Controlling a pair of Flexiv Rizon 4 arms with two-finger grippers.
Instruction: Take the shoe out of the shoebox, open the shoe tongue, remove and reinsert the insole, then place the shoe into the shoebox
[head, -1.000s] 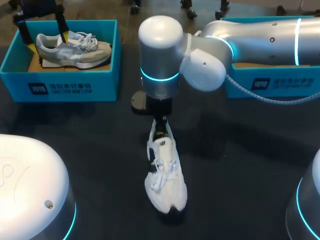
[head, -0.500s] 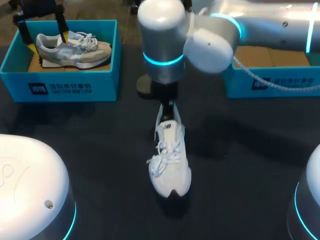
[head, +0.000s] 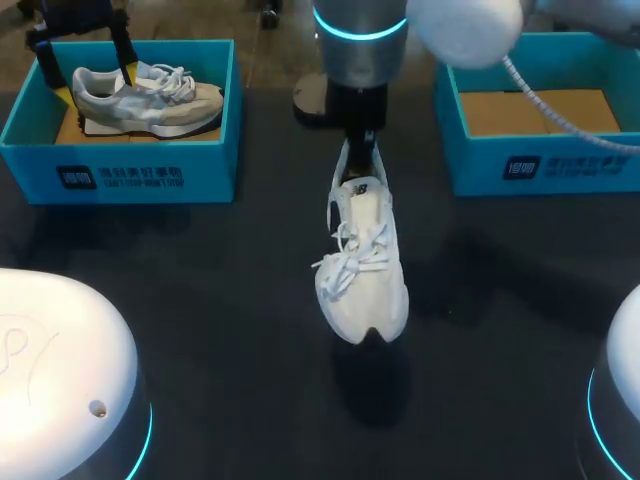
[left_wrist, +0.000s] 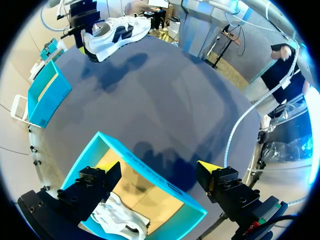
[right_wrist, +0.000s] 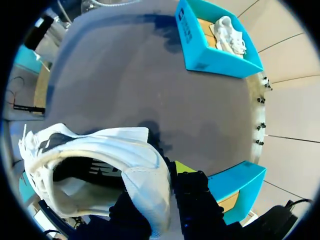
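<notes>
Nearest us, low in the middle of the head view, a shadow is lying on the dark table (head: 200, 300). Just above it the white shoe (head: 362, 260) is hanging in the air, toe drooping toward us and laces bunched on top. The right gripper (head: 360, 150) is pinching it by the heel, the arm coming in from the upper right. Beyond it, at the upper right, the empty shoebox (head: 540, 165) is showing its bare cardboard floor. Farthest off, at the upper left, the other shoebox (head: 130, 175) is holding a grey shoe (head: 150, 100).

My read is that this is the carry from table to box. The next move calls for lifting that sagging toe over the blue wall, then lowering the sole flat.

The head view is hiding the grip under the wrist. The right wrist view is showing it plainly: one finger inside the heel collar and a yellow tip (right_wrist: 182, 167) outside, squeezing the wall between them. The left wrist view is adding what neither shows: the left gripper (left_wrist: 159, 170) is hanging over the other shoebox with its fingers spread wide, touching nothing. Far ahead of it the white shoe is riding clear of the table.
</notes>
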